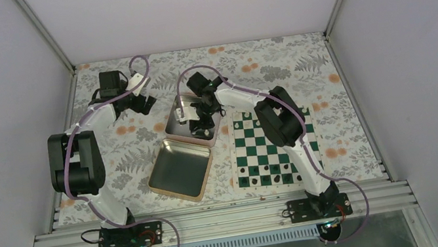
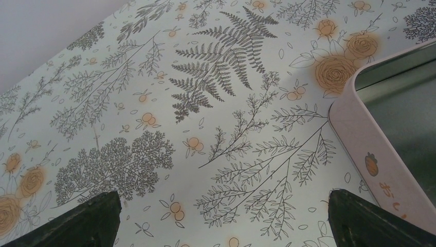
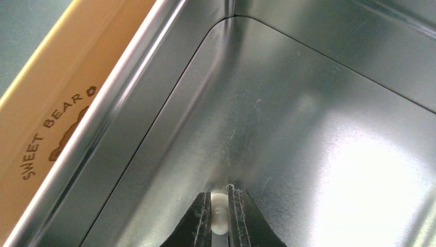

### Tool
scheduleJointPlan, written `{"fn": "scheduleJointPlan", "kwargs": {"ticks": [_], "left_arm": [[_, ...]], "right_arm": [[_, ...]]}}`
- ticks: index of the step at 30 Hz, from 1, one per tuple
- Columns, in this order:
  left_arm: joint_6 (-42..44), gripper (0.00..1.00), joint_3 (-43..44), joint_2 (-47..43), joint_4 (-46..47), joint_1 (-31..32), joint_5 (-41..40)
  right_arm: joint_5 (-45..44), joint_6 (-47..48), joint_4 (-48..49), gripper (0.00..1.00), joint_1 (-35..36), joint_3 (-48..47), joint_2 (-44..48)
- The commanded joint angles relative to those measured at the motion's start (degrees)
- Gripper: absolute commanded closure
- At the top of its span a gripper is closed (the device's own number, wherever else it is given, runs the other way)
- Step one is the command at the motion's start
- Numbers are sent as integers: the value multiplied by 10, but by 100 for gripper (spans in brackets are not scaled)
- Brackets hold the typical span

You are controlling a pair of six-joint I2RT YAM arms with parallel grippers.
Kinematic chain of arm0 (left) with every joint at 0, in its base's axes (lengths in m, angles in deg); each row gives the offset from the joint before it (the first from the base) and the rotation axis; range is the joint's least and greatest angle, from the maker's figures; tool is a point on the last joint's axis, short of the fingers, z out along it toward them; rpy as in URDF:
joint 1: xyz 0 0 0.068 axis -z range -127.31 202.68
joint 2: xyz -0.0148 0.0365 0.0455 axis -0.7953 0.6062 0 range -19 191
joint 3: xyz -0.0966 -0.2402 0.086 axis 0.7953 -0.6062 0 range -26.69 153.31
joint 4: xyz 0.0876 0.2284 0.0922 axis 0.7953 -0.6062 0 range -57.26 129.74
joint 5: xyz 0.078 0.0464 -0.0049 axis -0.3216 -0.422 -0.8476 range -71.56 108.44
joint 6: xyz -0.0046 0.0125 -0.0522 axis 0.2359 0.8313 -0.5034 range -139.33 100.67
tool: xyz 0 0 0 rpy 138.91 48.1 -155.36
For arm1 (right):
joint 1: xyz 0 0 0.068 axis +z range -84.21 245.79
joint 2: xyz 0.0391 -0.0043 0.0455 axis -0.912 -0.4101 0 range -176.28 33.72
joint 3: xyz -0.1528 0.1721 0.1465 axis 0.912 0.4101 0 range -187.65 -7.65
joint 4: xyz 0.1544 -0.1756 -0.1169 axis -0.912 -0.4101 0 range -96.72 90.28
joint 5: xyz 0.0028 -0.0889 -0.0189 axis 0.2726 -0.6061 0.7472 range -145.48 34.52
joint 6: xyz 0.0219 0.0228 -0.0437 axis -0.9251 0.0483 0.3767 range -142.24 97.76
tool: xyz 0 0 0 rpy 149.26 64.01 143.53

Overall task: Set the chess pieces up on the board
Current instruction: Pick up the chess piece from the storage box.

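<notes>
Floral-cloth table (image 1: 342,118). On it the board (image 1: 273,148) lies flat, just right of the open tin (image 1: 178,169). The left gripper (image 2: 222,198) hovers over bare cloth beside the tin's rim, jaws spread wide, empty. The right gripper (image 3: 220,198) is down inside the tin, jaws pinching one cream-white chess piece (image 3: 219,218) at the tin floor. Step: pick-up. Next, judged: lift straight up clear of the tin wall, then carry to a home square on the board.

"SWEET BEAR" stands in brown letters on the tan outer wall of the other tin.
</notes>
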Motion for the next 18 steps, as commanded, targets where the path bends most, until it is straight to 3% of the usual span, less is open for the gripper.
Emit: {"fn": "scheduleJointPlan", "kwargs": {"ticks": [1,11,18], "left_arm": [[2,0,-2,11,11,-3,15],[1,0,-1,-1,11,-4,11],[0,0,-2,-12,12,-4,12]], "right_arm": [[-1,-7,20,95,1,-1,30],[-13,-48,24,93,-49,6,125],[-11,-88,47,92,-140,118,248]]}}
